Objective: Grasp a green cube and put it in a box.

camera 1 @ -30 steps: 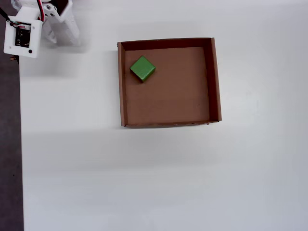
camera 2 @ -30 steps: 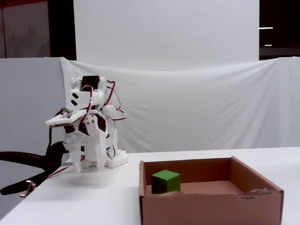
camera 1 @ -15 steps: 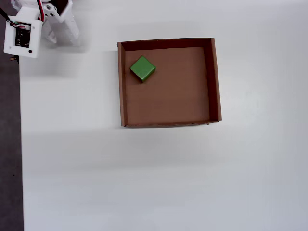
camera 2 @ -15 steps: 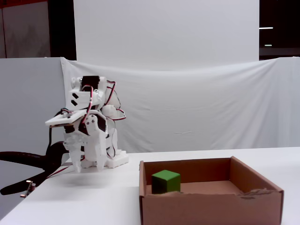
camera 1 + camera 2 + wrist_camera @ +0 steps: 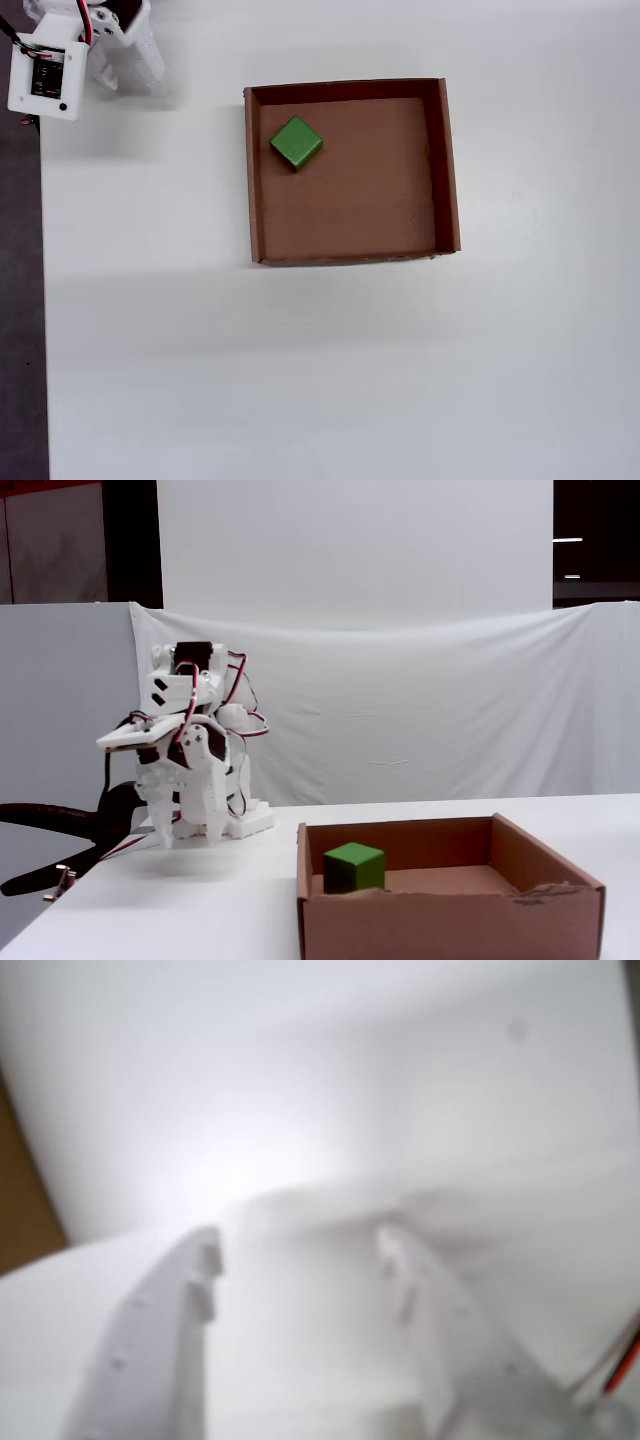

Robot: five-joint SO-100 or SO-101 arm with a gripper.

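Note:
The green cube (image 5: 296,142) lies inside the box (image 5: 253,180), near its upper left corner in the overhead view. In the fixed view the cube (image 5: 354,867) rests on the floor of the box (image 5: 450,925) behind the front wall, at its left end. My white arm (image 5: 80,50) is folded at the table's top left corner, well away from the box. The gripper (image 5: 188,837) points down just above the table. In the blurred wrist view the gripper (image 5: 300,1245) is open, with only white table between its fingers (image 5: 205,1260).
The white table (image 5: 300,360) spreads around the box on all sides. Its left edge (image 5: 43,300) borders a dark floor strip. A white cloth backdrop (image 5: 420,710) hangs behind the table. A brown patch (image 5: 20,1210) shows at the wrist view's left edge.

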